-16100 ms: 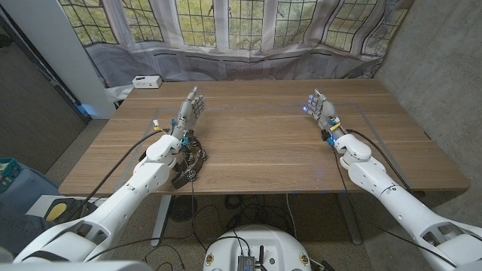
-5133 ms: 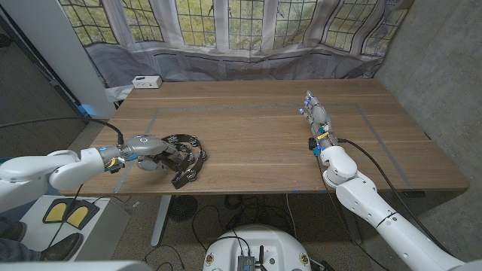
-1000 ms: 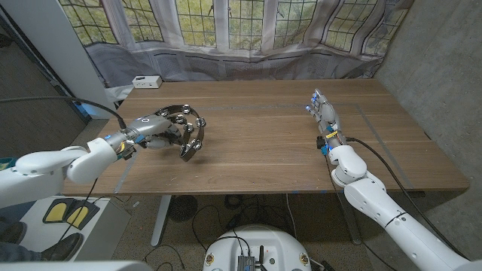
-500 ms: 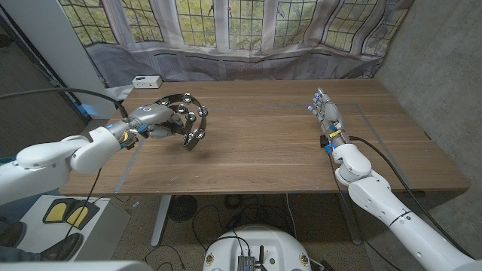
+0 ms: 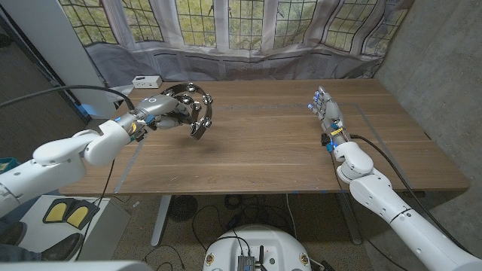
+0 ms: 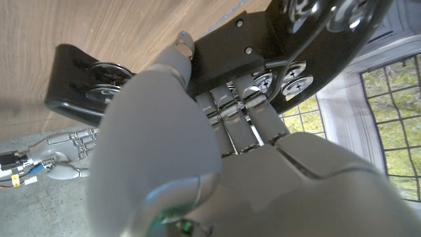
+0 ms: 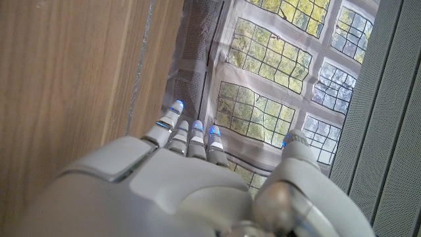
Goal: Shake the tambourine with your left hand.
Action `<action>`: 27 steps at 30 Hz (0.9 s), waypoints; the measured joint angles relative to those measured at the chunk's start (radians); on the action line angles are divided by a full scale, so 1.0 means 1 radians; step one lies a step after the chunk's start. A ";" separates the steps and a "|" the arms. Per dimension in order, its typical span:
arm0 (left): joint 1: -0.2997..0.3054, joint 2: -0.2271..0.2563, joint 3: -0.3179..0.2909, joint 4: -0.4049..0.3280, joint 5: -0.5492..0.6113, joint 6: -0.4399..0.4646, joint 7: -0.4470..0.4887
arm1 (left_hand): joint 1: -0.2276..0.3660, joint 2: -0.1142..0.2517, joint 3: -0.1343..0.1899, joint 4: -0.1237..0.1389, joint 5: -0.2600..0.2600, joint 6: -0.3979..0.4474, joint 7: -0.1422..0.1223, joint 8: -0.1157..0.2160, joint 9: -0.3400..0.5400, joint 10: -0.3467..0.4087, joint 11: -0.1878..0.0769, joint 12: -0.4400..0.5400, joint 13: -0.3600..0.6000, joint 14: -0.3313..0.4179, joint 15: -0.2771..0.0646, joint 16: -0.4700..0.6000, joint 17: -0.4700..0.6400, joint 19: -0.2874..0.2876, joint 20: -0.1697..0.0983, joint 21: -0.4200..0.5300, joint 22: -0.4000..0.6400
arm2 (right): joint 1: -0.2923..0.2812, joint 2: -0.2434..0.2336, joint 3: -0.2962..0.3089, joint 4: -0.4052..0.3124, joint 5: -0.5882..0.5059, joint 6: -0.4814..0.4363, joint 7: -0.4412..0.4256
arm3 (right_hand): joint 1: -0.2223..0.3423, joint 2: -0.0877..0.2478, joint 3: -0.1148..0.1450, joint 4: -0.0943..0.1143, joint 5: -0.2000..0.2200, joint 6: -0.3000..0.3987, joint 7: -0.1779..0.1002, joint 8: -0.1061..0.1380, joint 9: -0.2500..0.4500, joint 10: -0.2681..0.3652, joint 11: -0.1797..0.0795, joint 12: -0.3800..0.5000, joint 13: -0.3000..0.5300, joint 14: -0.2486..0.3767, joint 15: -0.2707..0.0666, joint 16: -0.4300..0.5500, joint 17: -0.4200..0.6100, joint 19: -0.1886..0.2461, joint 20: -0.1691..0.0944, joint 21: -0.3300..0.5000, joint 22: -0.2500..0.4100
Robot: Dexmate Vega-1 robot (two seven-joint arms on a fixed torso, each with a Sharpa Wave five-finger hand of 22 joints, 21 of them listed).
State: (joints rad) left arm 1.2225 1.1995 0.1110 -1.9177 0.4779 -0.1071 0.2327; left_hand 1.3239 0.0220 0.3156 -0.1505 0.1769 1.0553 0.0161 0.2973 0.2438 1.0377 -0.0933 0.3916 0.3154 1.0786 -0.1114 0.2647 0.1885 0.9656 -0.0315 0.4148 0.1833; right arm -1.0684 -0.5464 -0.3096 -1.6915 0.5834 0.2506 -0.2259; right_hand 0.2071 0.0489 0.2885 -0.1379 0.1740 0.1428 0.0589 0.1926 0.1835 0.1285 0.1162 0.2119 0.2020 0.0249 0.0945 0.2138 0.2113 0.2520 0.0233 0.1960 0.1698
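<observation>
Your left hand [image 5: 162,111] is wrapped around the black frame of the tambourine [image 5: 197,108], fingers curled through and over the rim as the left wrist view shows, so the grasp is made and the instrument is up off the table [image 5: 263,150], hanging over its far left part. From this alone, the pickup looks done and the shaking itself is what remains, or is at most under way; one moment cannot show which. The tambourine juts out beyond your fingers toward the table's middle, its jingles clear of the wood. Your right hand [image 5: 327,114] holds nothing, fingers straight, on the table's right side, well apart from it.
</observation>
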 measured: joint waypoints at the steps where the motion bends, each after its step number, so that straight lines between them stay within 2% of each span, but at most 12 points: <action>1: -0.021 -0.014 0.014 0.002 0.000 0.000 -0.001 | 0.000 0.000 0.000 0.000 0.000 0.000 0.000 0.000 0.000 -0.002 -0.002 0.000 0.000 0.000 0.000 0.000 0.000 0.000 0.000 0.000 0.000 | 0.001 0.000 0.000 0.003 0.004 0.007 0.007 | 0.000 0.000 0.000 0.000 0.000 0.000 0.000 0.000 0.000 0.000 0.000 0.000 0.000 0.000 0.000 0.000 0.000 0.000 0.000 0.000 0.000; 18: -0.181 -0.132 0.129 0.015 0.038 0.029 0.011 | 0.000 0.000 -0.002 -0.003 -0.001 0.000 0.000 0.000 0.000 -0.004 -0.004 0.000 0.000 0.000 0.000 -0.006 0.010 -0.001 0.001 0.000 0.001 | 0.032 0.012 0.005 0.077 0.040 0.061 0.075 | 0.000 0.000 -0.004 0.004 0.000 0.000 0.000 0.000 0.000 0.002 0.002 0.000 0.000 0.000 0.000 0.000 0.000 0.000 0.000 0.000 0.000; 27: -0.276 -0.234 0.209 0.074 0.037 0.022 0.057 | 0.000 0.000 -0.003 -0.003 -0.002 0.000 0.000 -0.001 0.006 -0.004 -0.003 -0.001 0.000 0.000 0.000 -0.008 0.010 -0.007 -0.004 0.000 0.001 | 0.046 0.014 0.007 0.106 0.052 0.076 0.101 | 0.000 0.000 -0.004 0.004 0.000 0.000 0.000 0.000 0.000 0.002 0.002 0.000 0.000 0.000 0.000 0.000 0.000 0.000 0.000 0.000 0.000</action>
State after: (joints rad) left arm 0.9469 0.9652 0.3196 -1.8436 0.5147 -0.0856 0.2897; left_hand 1.3239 0.0220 0.3127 -0.1534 0.1746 1.0554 0.0161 0.2961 0.2493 1.0340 -0.0967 0.3909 0.3155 1.0788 -0.1115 0.2565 0.1990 0.9586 -0.0350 0.4144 0.1842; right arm -1.0221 -0.5326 -0.3021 -1.5851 0.6352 0.3271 -0.1251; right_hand 0.2071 0.0489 0.2843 -0.1337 0.1740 0.1428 0.0589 0.1926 0.1835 0.1305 0.1181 0.2119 0.2020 0.0249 0.0945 0.2138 0.2113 0.2520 0.0233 0.1961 0.1698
